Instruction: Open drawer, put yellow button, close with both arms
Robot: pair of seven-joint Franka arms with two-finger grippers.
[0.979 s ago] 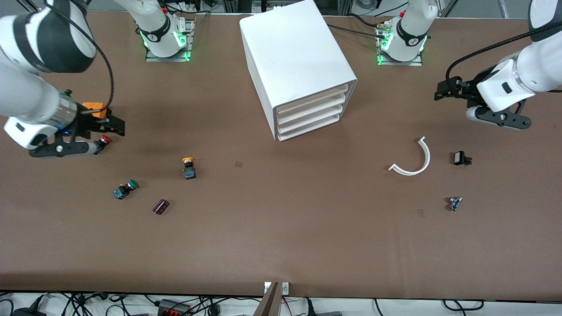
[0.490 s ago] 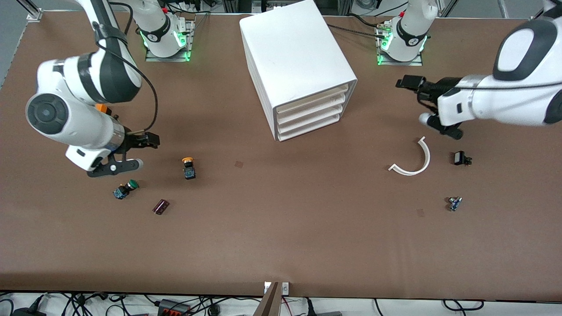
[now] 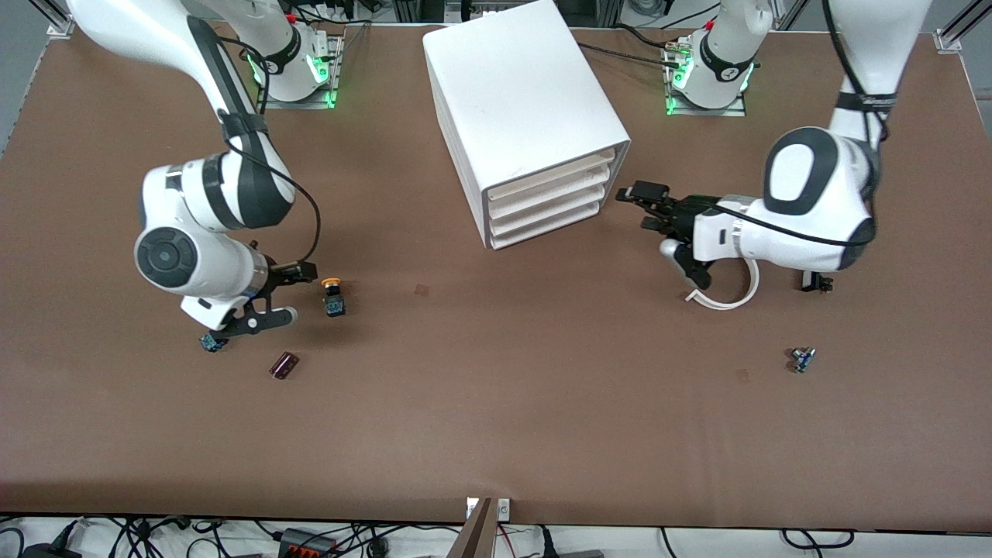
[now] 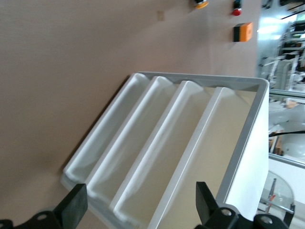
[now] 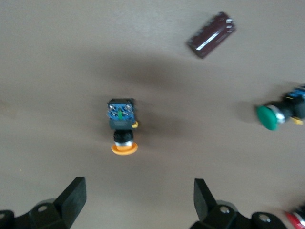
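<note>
The white cabinet stands at the middle of the table with all four drawers shut. The top drawer also shows in the left wrist view. My left gripper is open and empty, just off the drawer fronts toward the left arm's end; its jaws face the drawers. The yellow button lies on its side on the table. My right gripper is open and empty right beside it; in the right wrist view the button lies a little ahead of the open gripper.
A green button and a dark red cylinder lie close to the right gripper. A red button and an orange block lie farther back. A white curved strip and small parts lie under and near the left arm.
Both arms have swung inward. The right gripper moved from the red button to beside the yellow button. The left gripper moved from the table's end to the drawer fronts.
</note>
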